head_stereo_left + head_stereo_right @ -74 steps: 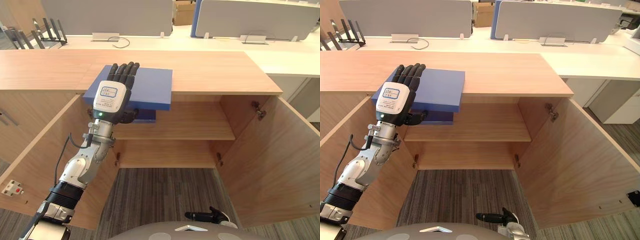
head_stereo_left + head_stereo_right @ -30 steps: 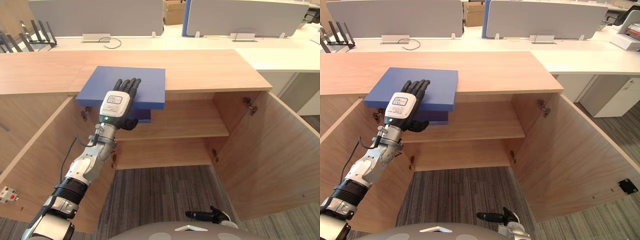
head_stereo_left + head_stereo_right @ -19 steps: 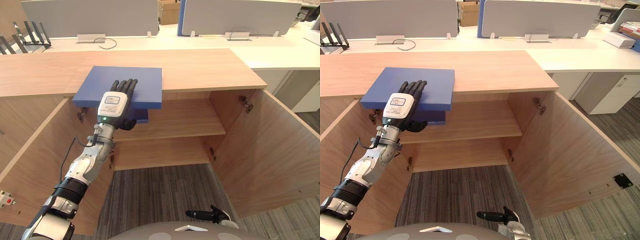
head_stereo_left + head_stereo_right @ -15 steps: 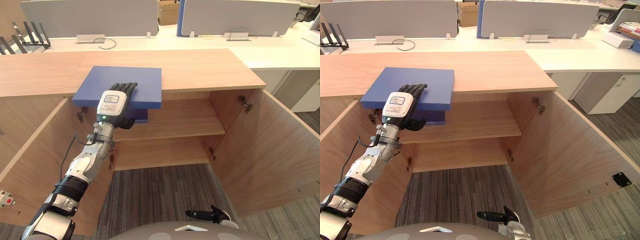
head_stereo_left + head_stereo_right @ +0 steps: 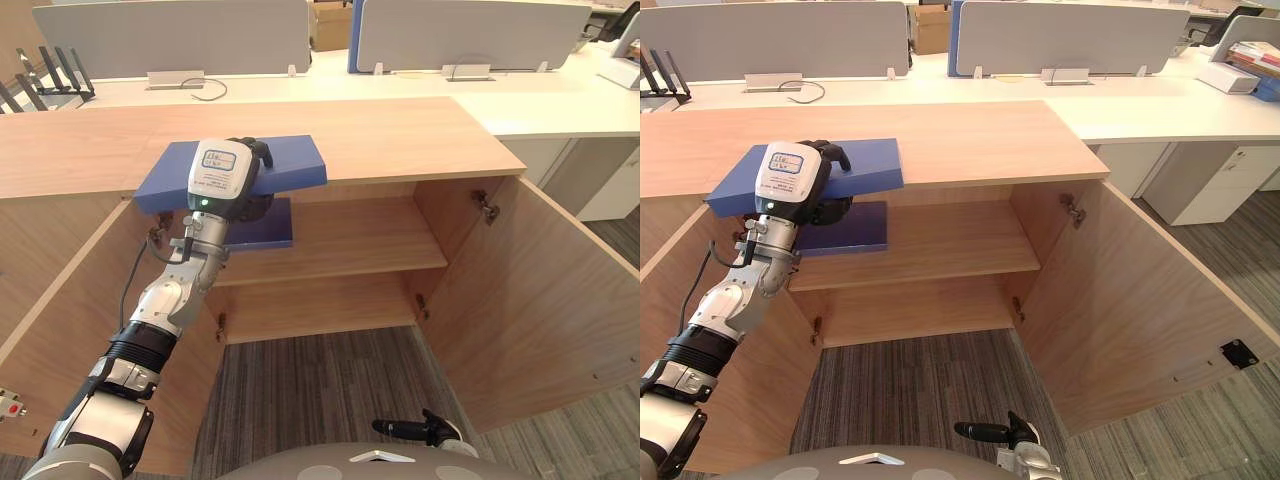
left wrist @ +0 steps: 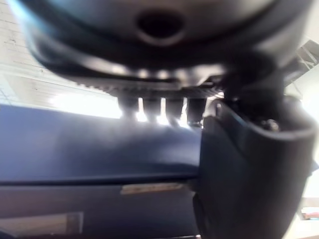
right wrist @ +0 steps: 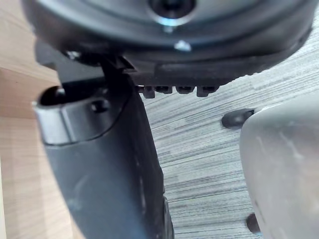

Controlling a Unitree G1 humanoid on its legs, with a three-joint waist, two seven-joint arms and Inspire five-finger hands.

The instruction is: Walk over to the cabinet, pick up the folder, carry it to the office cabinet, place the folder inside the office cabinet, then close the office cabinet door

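Note:
The blue folder (image 5: 290, 165) lies half on the wooden cabinet top (image 5: 400, 140), its near left part sticking out past the front edge and tilted. My left hand (image 5: 225, 180) is shut on that overhanging part: fingers (image 6: 164, 107) curl over the folder's (image 6: 89, 144) upper face and the thumb (image 6: 244, 169) sits under it. A darker blue flat piece (image 5: 255, 225) shows just below, at the level of the upper shelf. My right hand (image 7: 99, 164) hangs low over the carpet, open and holding nothing.
The cabinet stands with both doors swung out, the right door (image 5: 540, 300) and the left door (image 5: 60, 330). Inside is a bare lower wooden shelf (image 5: 350, 240). Behind runs a white desk (image 5: 520, 100) with grey partition screens (image 5: 450, 30). Grey carpet (image 5: 320, 380) lies in front.
My left hand's fingers have curled down over the folder, from flat on top to a grip. The folder has tipped and drawn toward the cabinet's front edge. The camera has shifted slightly.

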